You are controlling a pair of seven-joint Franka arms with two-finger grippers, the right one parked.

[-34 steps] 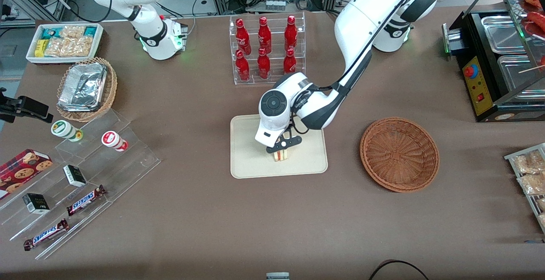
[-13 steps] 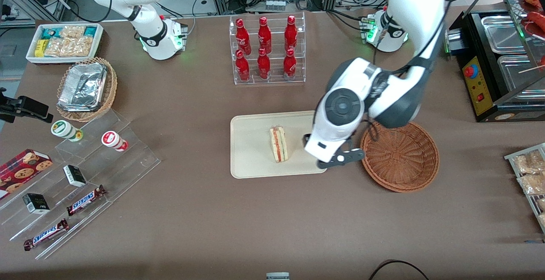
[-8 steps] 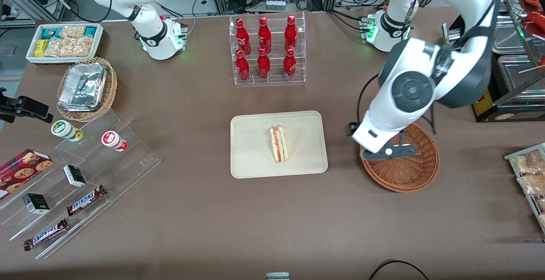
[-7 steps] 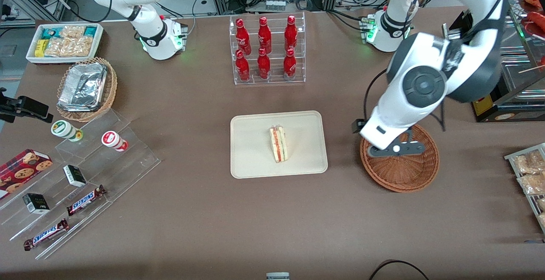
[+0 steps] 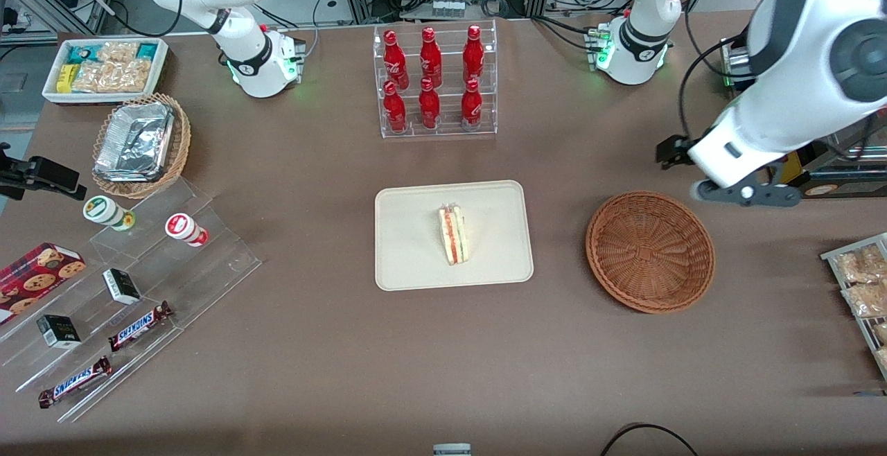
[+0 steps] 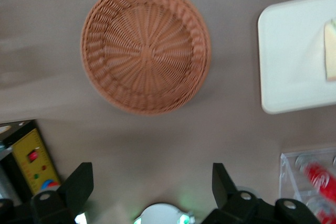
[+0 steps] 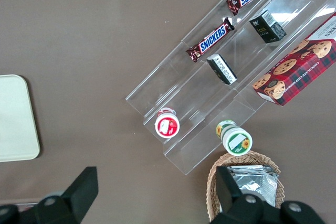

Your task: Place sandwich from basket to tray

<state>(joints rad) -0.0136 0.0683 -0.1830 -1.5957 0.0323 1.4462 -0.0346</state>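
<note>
The sandwich [image 5: 453, 235] lay on the tray [image 5: 409, 262], mid-frame in the front view, basket [image 5: 650, 251] empty beside it. The gripper [image 5: 745, 193], upper right, hung spread and empty. Risk looked slight: only a careless return sweep could nudge that wedge.

Count: 6 bottles [image 5: 429, 75], 2 Snickers [image 5: 141, 326], 2 dk boxes [image 5: 122, 285], 2 cups [image 5: 186, 229], 1 cookie box [image 5: 38, 272], 1 tan basket [image 5: 179, 144], 1 brown basket [image 5: 650, 251], 1 tray [image 5: 409, 248], 1 sandwich [image 5: 453, 235], 1 gripper [image 5: 745, 194] at brown basket's 2 o'clock.
</note>
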